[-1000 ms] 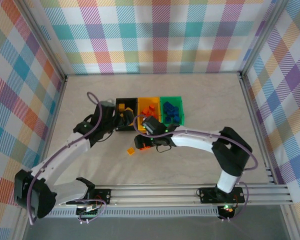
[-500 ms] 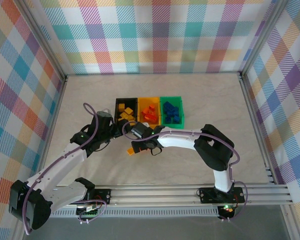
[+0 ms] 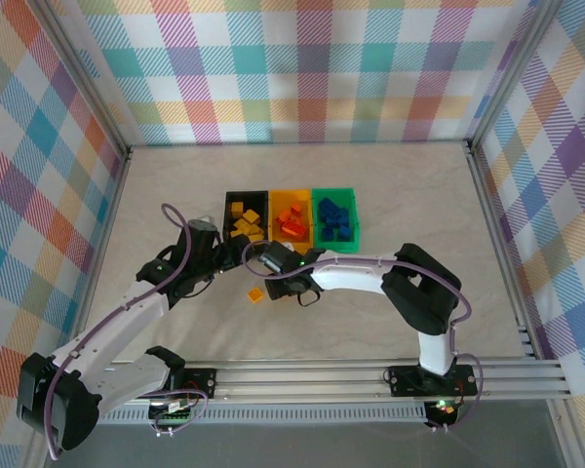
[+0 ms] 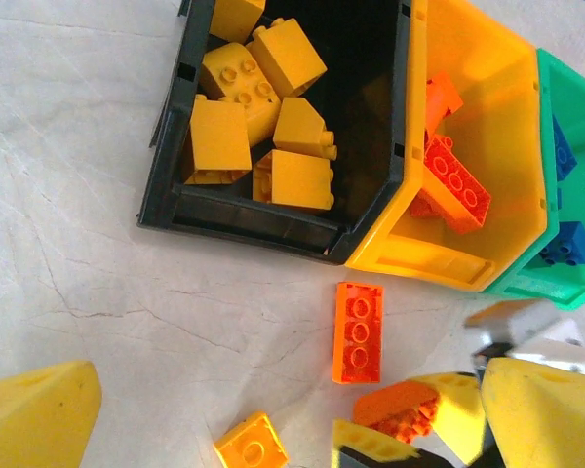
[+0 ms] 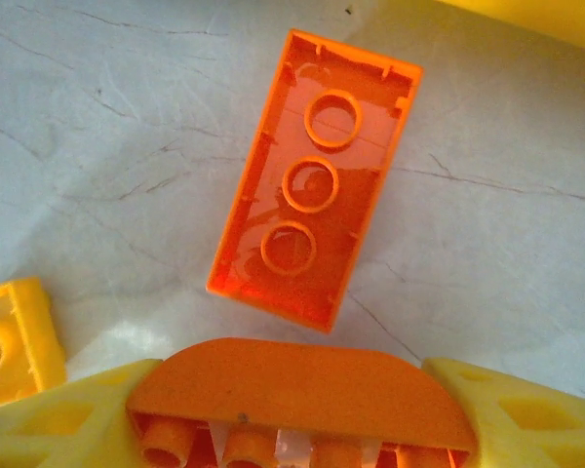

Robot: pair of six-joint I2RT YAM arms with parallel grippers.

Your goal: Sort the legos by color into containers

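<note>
Marbled pale surface [image 3: 409, 195], boxed by plaid walls [image 3: 302, 68] and an aluminium rail [image 3: 370, 375] along the near edge. Open room to the right and behind the containers [image 3: 291, 191]; crowded just in front of them, with an overturned orange brick [image 5: 312, 180] and a small yellow brick [image 3: 255, 294] lying loose. Spread wide and empty, the left claw [image 3: 229, 255]. Closed on a curved orange lego [image 5: 302, 385], the right claw [image 5: 302, 429], low over the surface.

bins: three joined in a row on the table [image 4: 78, 195], left bin [image 4: 244, 219], middle bin [image 4: 429, 263], right bin [image 4: 541, 283], bricks inside each | long brick [image 4: 357, 331]: on table just before the left-middle seam | small brick [image 4: 251, 448]: nearer, left of it | curved brick [image 5: 302, 385]: between right fingers [image 5: 526, 409], just before long brick
</note>
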